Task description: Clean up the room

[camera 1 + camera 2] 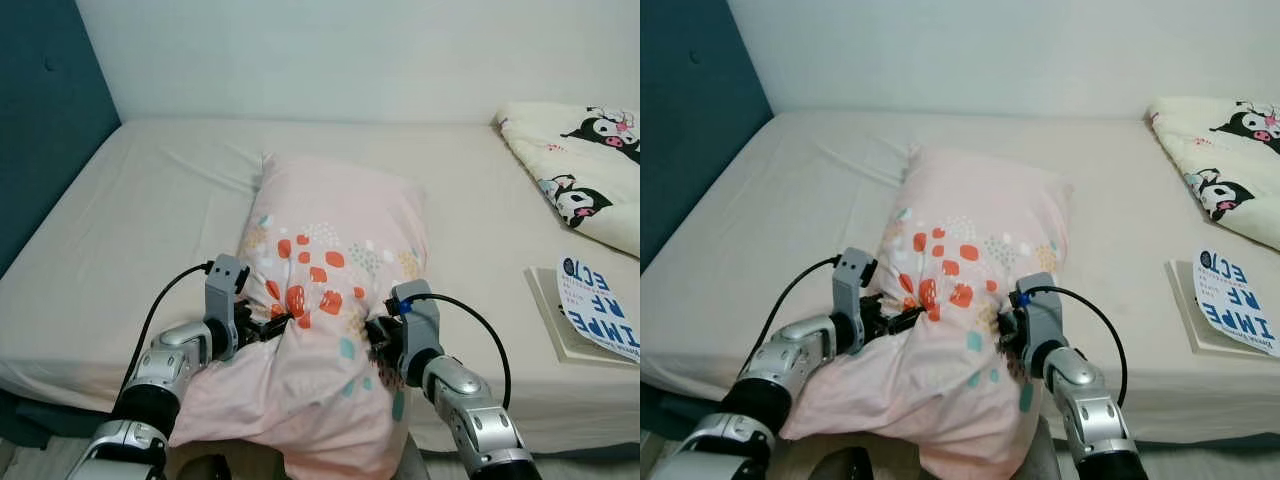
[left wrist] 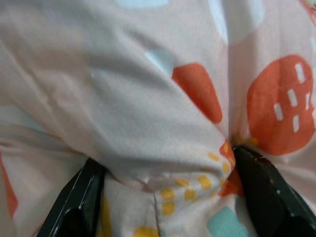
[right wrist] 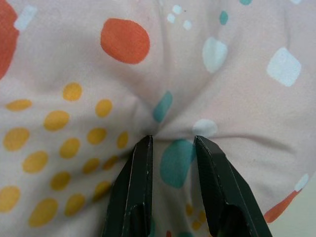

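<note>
A pink pillow (image 1: pixel 335 240) printed with orange, teal and yellow shapes lies lengthwise on the bed (image 1: pixel 150 200). Its near end sags over the bed's front edge. My left gripper (image 1: pixel 275 322) is shut on a fold at the pillow's left side. In the left wrist view a thick wad of the fabric bulges between the black fingers (image 2: pixel 86 197). My right gripper (image 1: pixel 378 335) is shut on the pillow's right side. The right wrist view has its fingers (image 3: pixel 140 187) close together, pinching a pucker of cloth next to a teal patch.
The bed has a beige sheet, with a white wall behind it and a teal panel (image 1: pixel 40 120) along its left. A cream blanket (image 1: pixel 590 170) with cartoon figures lies at the back right. A book with a blue-lettered sheet (image 1: pixel 590 305) rests near the bed's right front edge.
</note>
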Controlling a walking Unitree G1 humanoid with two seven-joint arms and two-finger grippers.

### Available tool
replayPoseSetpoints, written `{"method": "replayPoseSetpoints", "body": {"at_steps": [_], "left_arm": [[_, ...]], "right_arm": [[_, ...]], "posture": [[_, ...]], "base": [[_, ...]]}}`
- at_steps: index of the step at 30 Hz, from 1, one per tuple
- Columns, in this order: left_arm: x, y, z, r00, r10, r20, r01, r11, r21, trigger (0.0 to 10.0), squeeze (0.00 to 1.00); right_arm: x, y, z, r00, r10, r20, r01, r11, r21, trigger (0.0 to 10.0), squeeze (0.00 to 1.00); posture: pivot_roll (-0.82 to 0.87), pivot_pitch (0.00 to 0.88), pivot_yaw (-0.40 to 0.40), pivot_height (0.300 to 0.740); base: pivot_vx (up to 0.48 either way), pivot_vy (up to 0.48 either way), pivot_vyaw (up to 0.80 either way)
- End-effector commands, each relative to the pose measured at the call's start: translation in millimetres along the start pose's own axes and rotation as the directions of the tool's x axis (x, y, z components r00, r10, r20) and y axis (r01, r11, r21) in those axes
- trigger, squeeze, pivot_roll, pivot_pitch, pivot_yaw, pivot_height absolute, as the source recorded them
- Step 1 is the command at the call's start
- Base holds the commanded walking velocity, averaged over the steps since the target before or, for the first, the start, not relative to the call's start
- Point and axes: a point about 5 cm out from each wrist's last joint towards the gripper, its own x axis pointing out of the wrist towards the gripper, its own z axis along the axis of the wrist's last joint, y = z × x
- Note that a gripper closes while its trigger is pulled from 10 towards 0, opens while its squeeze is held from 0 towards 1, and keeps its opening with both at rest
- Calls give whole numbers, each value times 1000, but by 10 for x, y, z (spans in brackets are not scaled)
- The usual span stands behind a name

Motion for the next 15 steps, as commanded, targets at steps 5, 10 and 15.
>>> {"method": "replayPoseSetpoints", "body": {"at_steps": [5, 10, 15], "left_arm": [[55, -195, -361, 982, -81, -170, 89, 995, 40, 0, 0], [53, -209, -378, 979, -76, -188, 88, 994, 58, 0, 0], [45, -204, -358, 981, -59, -183, 70, 996, 57, 0, 0]], "right_arm": [[41, 90, -64, 999, 33, -33, -33, 999, 4, 10000, 0], [48, 91, -60, 999, 34, -32, -34, 999, 2, 10000, 0], [53, 91, -54, 999, 34, -29, -34, 999, 1, 10000, 0]], "posture": [[-91, 130, -33, 581], [-90, 121, -34, 581], [-88, 112, -35, 581]], "base": [[0, 0, 0], [0, 0, 0], [0, 0, 0]]}}
